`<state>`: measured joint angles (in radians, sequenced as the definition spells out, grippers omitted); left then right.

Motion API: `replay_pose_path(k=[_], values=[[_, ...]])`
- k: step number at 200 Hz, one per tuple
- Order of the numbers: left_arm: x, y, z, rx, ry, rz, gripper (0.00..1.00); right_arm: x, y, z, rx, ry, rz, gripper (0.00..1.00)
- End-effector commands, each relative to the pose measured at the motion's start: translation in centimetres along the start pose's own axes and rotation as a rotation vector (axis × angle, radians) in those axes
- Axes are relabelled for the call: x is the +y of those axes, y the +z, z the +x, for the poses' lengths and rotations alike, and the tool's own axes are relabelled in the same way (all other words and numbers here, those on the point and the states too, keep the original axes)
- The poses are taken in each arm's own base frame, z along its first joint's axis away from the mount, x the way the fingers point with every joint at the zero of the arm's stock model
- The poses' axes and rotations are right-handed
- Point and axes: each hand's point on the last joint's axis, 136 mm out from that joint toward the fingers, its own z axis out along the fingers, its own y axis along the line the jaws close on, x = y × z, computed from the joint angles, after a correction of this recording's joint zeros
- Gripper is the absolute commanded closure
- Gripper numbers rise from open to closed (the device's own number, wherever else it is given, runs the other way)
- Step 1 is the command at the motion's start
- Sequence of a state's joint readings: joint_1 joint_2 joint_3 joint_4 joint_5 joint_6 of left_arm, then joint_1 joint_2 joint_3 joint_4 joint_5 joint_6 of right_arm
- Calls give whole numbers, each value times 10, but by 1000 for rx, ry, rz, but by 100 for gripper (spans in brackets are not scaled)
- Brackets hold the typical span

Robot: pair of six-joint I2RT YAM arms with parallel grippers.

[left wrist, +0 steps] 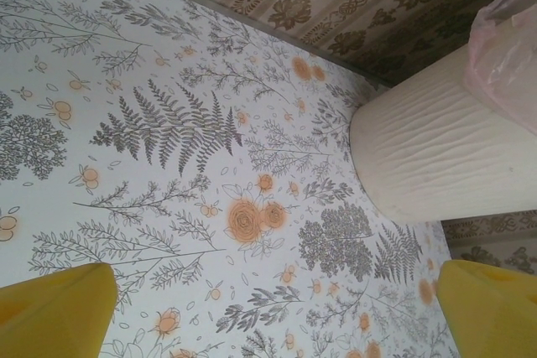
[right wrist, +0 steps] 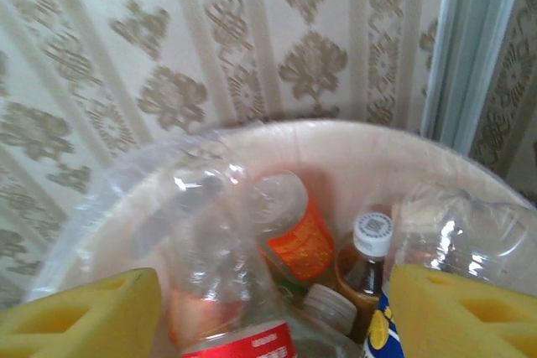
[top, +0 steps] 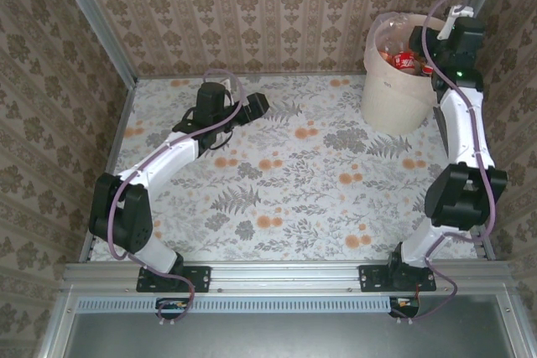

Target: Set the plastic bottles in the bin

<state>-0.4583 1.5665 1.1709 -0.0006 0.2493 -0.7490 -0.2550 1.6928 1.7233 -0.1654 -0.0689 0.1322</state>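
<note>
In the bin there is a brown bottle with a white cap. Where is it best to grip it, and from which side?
Grip the neck just under the white cap, coming from straight above. The brown bottle stands upright, cap up, and other bottles crowd its body inside the bin.

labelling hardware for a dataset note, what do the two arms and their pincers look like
Both arms have white link shells and black joint housings: left arm, right arm. A thin purple-tinted cable loops along each. The left pincer and right pincer carry yellow wedge-shaped finger pads. Black base plates bolt to a metal rail.
</note>
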Motion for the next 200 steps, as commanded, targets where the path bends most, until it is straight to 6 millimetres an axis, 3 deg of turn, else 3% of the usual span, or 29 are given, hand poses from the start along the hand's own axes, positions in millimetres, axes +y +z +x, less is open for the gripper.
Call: replay_pose_path(k=[1,31,43,51,83,93,121,159,200], values=[[13,-16,-14,-51,-10,-34,0,20,-37,-36,-122,1,-87,21],[35,-36,-23,-109,-10,-100,0,25,-76,-47,-212,47,-108,15],[43,-46,-28,-139,-11,-125,0,24,-86,-42,-219,90,-114,14],[50,-52,-31,-155,-11,-145,0,28,-106,-49,-258,119,-129,13],[78,-86,-44,-247,5,-265,0,24,-139,-25,-312,240,-145,5],[85,-99,-48,-277,16,-304,0,20,-145,-12,-309,265,-133,0],[108,-135,-53,-366,69,-445,0,4,-158,30,-288,313,-67,0],[147,-179,-53,-472,151,-688,0,-18,-159,106,-224,400,15,0],[190,-192,-46,-473,225,-857,0,-34,-154,179,-144,514,90,0]])
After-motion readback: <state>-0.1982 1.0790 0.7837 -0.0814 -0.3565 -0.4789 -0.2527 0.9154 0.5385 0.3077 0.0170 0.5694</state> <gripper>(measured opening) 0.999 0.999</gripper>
